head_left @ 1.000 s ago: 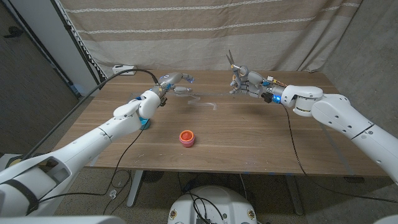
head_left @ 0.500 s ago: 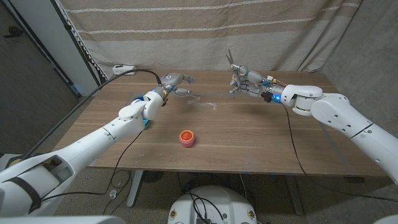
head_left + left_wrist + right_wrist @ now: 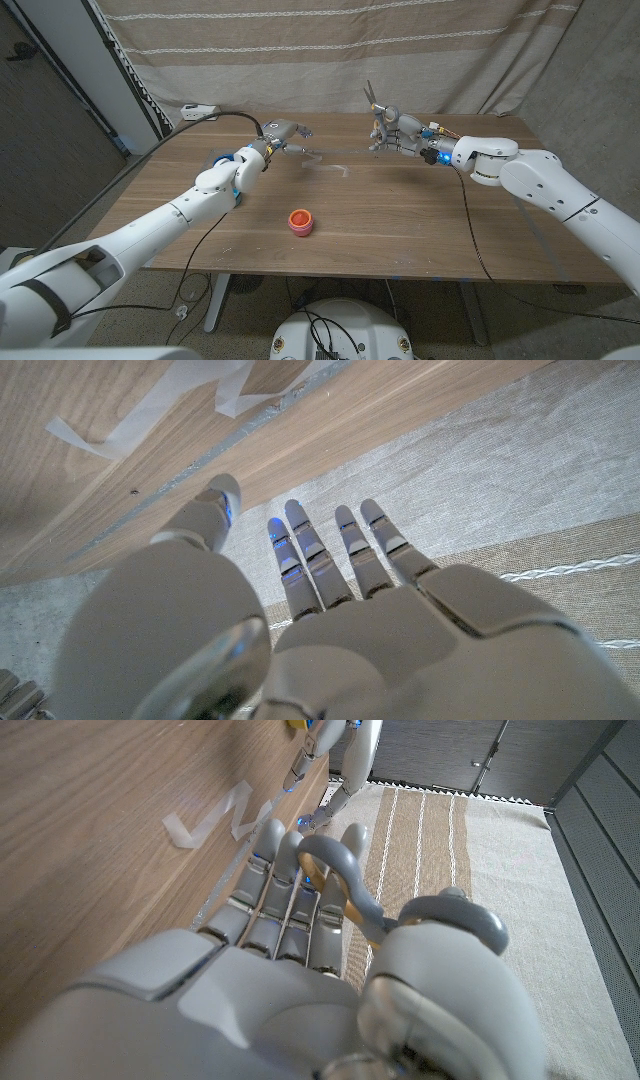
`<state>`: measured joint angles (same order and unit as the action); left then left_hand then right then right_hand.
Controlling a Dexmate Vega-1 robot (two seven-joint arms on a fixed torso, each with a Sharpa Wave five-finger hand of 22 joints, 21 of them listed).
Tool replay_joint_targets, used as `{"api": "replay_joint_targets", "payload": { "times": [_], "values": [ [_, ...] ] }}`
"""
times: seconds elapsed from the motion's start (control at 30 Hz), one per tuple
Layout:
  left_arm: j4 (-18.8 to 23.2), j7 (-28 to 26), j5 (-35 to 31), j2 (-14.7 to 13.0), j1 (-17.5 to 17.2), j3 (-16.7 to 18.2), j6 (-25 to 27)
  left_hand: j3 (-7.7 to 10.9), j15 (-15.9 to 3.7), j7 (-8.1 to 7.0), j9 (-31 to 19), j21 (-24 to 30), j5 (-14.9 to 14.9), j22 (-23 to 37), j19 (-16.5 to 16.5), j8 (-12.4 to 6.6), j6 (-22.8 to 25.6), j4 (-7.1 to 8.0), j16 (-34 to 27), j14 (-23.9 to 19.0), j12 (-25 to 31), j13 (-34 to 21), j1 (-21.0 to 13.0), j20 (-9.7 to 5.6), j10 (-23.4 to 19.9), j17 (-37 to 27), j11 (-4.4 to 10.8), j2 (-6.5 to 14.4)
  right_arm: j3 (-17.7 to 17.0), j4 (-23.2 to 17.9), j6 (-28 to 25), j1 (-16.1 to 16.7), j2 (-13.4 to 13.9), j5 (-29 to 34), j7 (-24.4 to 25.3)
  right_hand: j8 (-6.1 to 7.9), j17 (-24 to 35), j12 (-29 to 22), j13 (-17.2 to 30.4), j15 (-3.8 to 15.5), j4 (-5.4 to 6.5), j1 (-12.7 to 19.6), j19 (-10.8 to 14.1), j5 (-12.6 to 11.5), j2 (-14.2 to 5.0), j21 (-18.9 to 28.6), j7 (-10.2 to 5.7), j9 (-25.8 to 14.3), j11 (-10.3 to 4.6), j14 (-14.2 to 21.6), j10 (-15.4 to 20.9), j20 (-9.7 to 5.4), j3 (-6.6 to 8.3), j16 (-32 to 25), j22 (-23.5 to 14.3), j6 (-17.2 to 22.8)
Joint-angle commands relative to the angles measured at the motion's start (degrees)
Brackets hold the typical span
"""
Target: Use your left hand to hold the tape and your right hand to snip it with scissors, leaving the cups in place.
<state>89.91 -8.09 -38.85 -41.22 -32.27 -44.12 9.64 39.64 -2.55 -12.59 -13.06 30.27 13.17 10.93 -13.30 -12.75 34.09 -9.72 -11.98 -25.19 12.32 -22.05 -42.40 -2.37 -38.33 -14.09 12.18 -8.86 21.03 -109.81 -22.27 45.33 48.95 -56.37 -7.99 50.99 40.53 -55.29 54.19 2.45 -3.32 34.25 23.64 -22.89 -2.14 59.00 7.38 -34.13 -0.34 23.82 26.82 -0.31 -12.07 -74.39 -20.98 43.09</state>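
Change: the left hand (image 3: 285, 133) has moved further toward the counter's (image 3: 400, 230) far edge and turned, its fingers (image 3: 318, 550) now reaching out over the counter top near the tape (image 3: 335, 165); the forearm has swung inward with it.
Meaning: the reach for the tape looks under way — no contact yet, so the hold is still to come.
Left hand: fingers spread and straight in the left wrist view, holding nothing.
Right hand (image 3: 390, 130): unmoved across the frames, fingers curled round the scissors (image 3: 374, 105) (blades pointing up), raised over the far counter.
Tape: a pale strip lying loose on the wood between the two hands, just beside the left fingertips.
Cup (image 3: 300, 221): the red one sits mid-counter, unchanged and well apart from both hands.
Blue object (image 3: 228, 196): partly hidden behind the left forearm — I cannot tell what it is.
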Motion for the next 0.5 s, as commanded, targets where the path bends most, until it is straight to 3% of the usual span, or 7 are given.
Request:
{"api": "replay_joint_targets", "payload": {
  "times": [0.03, 0.5],
  "values": [
    [-1.4, 1.4, 0.2, 0.5, 0.9, -0.9, -0.3, 0.39, -9.73, -0.13, 0.1, 0.0, 0.5, 0.1, -0.4, -0.51, 0.5, -0.05, -0.3, -0.5, 0.4, 0.0, -0.7, -0.05, -0.6, -0.2, 0.18, -0.1, -0.2, -0.5, -0.2, 0.2, 0.1, -0.1, 0.5, -0.45, 0.1, -31.0, 0.2, 3.95, -0.18, 0.2, -0.4, -0.3, -0.37, 0.6, 0.27, -0.2, -0.37, -0.3, 0.3, 0.01, -0.21, -0.3, 0.1, 0.4],
    [-3.1, 3.0, -0.5, 1.2, 2.8, -2.6, -2.0, 0.44, -9.74, -0.13, 0.1, -0.1, 0.5, 0.1, -0.4, -0.57, 0.7, 0.03, -0.4, -0.6, 0.4, 0.2, -0.8, -0.13, -0.7, -0.1, 0.19, -0.1, -0.1, -0.7, -0.1, 0.1, 0.2, 0.0, 0.0, -0.64, -0.2, -31.1, 0.0, 3.97, -0.28, 0.2, -0.4, -0.2, -0.38, 1.0, 0.41, -0.4, -0.21, -0.4, 0.3, -0.13, -0.27, -0.4, 0.5, 0.4]
  ]
}}
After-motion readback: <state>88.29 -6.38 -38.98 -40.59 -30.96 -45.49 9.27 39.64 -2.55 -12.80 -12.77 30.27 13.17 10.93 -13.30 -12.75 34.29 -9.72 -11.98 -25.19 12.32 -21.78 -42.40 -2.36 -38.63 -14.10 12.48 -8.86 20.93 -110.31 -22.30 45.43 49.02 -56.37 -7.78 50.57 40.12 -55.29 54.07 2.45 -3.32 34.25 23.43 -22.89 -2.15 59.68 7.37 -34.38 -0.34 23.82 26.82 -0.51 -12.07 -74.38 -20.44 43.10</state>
